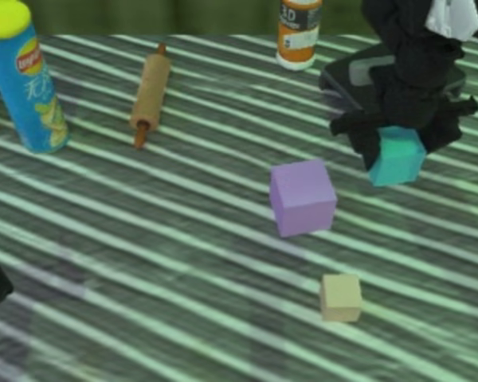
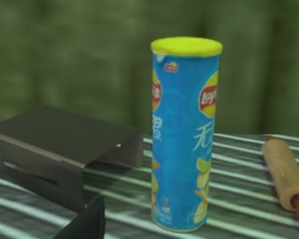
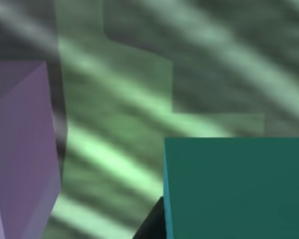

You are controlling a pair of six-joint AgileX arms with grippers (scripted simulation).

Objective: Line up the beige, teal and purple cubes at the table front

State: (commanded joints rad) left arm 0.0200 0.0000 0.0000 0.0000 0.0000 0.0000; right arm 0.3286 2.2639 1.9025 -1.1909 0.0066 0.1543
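Holding the teal cube (image 1: 397, 156) closed in our right gripper (image 1: 394, 135) at two o'clock on the table, we risk knocking the purple cube (image 1: 303, 196) just beside it if we lower it carelessly; our left gripper is partly in sight.

Blurred mottled green backdrop (image 2: 65, 55) behind the table, dark grey-green striped tabletop (image 1: 143, 263), soft even light

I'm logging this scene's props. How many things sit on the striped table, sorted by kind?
Cubes: 3 (purple cube, teal cube, beige cube)
Chip cans: 1 (blue chip can)
Rolling pins: 1 (rolling pin)
Bottles: 1 (orange bottle)
Black slabs: 2 (black slabs)
Total: 8
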